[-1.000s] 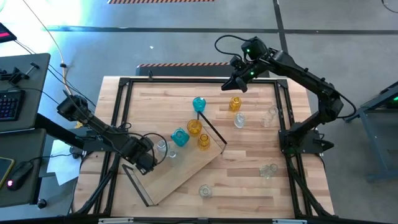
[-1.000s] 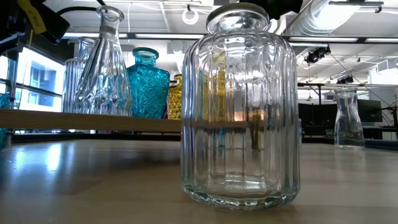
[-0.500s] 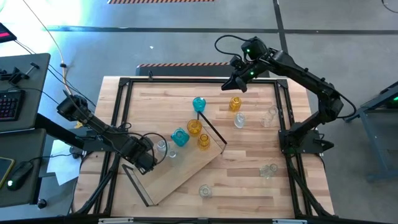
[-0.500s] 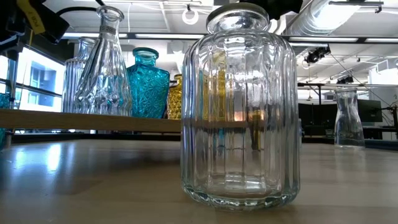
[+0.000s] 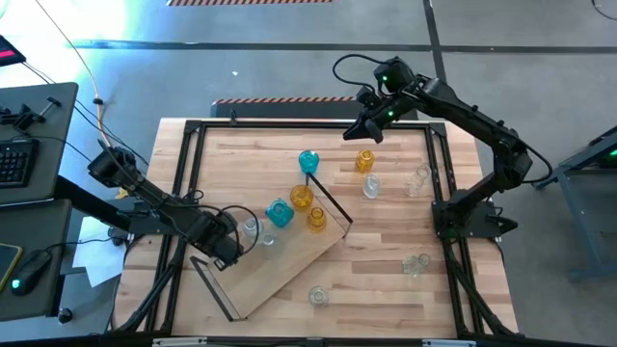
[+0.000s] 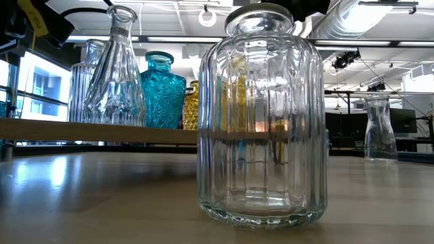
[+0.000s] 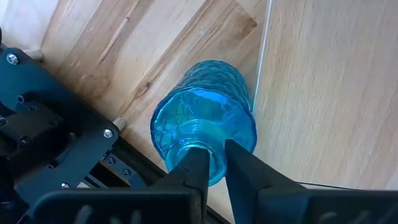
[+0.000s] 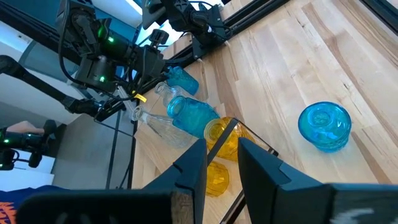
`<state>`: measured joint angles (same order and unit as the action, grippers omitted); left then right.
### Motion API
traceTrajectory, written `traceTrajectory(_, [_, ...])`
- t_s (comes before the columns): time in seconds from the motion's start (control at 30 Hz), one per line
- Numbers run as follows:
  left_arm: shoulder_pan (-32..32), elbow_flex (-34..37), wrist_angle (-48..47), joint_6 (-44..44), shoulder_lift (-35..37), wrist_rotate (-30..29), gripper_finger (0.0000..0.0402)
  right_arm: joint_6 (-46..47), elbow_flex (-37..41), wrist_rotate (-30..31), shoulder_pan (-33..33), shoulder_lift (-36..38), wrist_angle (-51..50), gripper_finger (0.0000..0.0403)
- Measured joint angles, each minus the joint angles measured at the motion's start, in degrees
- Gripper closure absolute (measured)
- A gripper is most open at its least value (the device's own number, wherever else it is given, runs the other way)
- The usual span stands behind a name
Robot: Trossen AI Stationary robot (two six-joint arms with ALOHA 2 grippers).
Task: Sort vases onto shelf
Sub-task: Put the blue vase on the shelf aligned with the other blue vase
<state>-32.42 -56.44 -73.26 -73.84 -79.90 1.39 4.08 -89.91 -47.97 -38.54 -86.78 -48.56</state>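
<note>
The shelf (image 5: 289, 270) lies slantwise on the table, its board (image 6: 102, 131) raised. Along its far edge stand a teal vase (image 5: 279, 213), two amber vases (image 5: 302, 198) and two clear vases (image 5: 253, 228). My left gripper (image 5: 229, 249) points down at the shelf's left end, shut on a blue vase (image 7: 205, 118) that the gripper hides in the high view. On the table stand a teal vase (image 5: 308, 161), an amber vase (image 5: 364, 160) and several clear vases (image 5: 371, 187). My right gripper (image 5: 362, 130) hangs open above the far edge, holding nothing. My left gripper comes from above, pointing down, with its two fingers (image 7: 198, 165) closed on the blue vase's neck at the mouth (image 7: 214, 163). I cannot tell whether one finger is inside the mouth. The vase stands upright below the fingers beside the black frame.
A black metal frame (image 5: 183, 183) rims the table. A clear ribbed jar (image 6: 261, 115) stands near the front edge, close to the low camera. Clear vases stand at the right (image 5: 416, 262) and far right (image 5: 419, 178). Bare wood lies at the table's near right.
</note>
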Motion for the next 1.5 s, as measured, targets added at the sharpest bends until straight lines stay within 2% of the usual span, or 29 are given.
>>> traceTrajectory(0.8, [0.0,-0.2,-1.6,0.0,0.0,1.1,0.0378,1.0,0.0,0.0,0.0,0.0,0.0,0.033])
traceTrajectory(1.27, [0.2,-13.2,-16.6,-0.7,0.3,-3.0,0.0376,0.9,0.0,0.1,0.0,0.0,1.3,0.033])
traceTrajectory(1.5, [0.3,-20.5,-16.9,-3.0,1.2,-4.9,0.0377,0.3,0.0,0.1,0.0,0.0,1.4,0.033])
